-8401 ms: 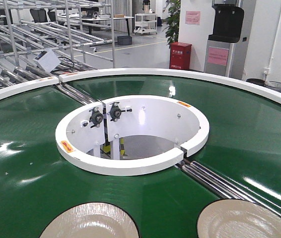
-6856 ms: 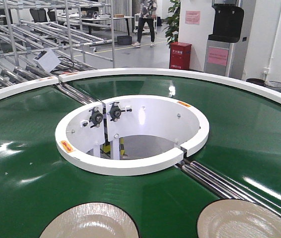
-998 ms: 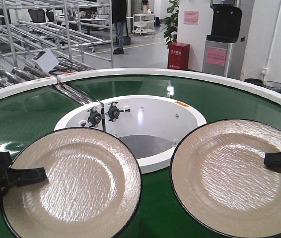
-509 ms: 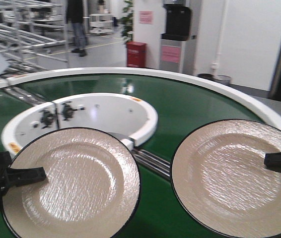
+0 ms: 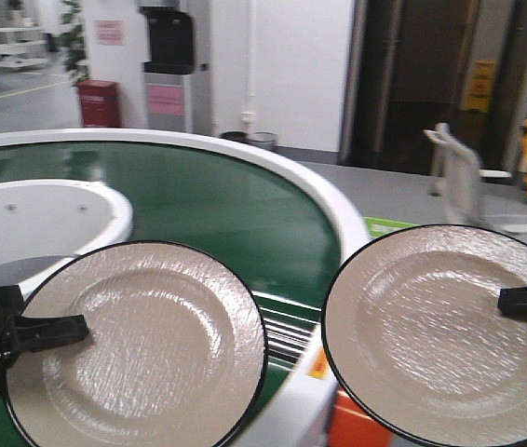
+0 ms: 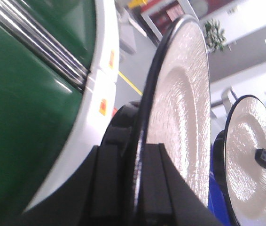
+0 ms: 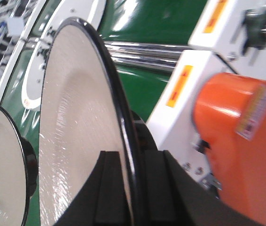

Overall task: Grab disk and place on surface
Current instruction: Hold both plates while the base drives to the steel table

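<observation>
Both plates are up in the air: the grab is done, the placing is not. The left plate (image 5: 138, 345) hangs over the green conveyor belt (image 5: 217, 200) near its outer white rim (image 5: 331, 197). The right plate (image 5: 436, 331) is out past that rim, above an orange housing (image 7: 231, 146) and the grey floor (image 5: 403, 191). No dark metal tabletop shows in any view, so I'd judge the whole set-down is left to do.

Now the hands. The left gripper (image 5: 68, 329) is pinched onto the left plate's black edge, one finger on the top face and the other underneath. The wrist view shows the rim squeezed between the two. The right gripper (image 5: 517, 300) does the same on the right plate's outer edge, clamped tight on the rim. The two plates sit side by side, apart, not touching.
</observation>
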Controlling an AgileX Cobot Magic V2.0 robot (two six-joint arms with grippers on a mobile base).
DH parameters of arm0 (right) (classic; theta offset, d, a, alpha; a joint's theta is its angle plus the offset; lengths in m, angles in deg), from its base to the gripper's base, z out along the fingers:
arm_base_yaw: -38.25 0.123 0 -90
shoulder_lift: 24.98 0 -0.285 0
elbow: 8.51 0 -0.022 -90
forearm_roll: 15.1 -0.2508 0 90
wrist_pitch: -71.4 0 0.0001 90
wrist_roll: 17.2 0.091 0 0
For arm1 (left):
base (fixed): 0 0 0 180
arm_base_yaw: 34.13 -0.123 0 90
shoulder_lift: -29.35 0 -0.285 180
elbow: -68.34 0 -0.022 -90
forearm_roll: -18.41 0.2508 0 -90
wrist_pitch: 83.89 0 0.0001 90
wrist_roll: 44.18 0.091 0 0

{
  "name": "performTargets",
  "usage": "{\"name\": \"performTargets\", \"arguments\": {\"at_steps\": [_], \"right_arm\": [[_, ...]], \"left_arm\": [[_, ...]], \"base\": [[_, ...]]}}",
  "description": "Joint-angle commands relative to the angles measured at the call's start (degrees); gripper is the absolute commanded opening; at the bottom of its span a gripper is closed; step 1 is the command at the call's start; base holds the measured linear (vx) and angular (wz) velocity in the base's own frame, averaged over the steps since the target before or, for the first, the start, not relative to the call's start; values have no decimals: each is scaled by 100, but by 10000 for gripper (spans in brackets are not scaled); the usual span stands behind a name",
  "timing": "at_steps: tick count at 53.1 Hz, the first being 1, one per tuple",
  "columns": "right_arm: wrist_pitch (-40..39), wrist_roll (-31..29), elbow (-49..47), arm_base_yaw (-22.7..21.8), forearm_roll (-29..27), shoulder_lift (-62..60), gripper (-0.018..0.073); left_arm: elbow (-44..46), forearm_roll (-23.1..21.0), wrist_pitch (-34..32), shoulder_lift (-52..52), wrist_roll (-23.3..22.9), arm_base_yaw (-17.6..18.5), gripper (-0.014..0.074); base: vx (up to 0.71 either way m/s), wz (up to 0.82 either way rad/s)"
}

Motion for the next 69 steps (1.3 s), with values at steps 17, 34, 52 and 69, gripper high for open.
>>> {"name": "performTargets", "arguments": {"at_steps": [17,34,52,69], "right_arm": [[41,17,-201,-16,-695,-213,-9],[41,17,-201,-16,-695,-213,-9],[41,17,-201,-16,-695,-213,-9],[47,12,-201,-16,-695,-213,-9]], "left_arm": [[196,-636,294,-206,-88,0,-8],[196,-636,294,-206,-88,0,-8],[196,-636,294,-206,-88,0,-8],[196,-636,298,-206,-88,0,-8]], "base": [[-14,-58],[-10,-53],[-1,-46],[10,-45]]}}
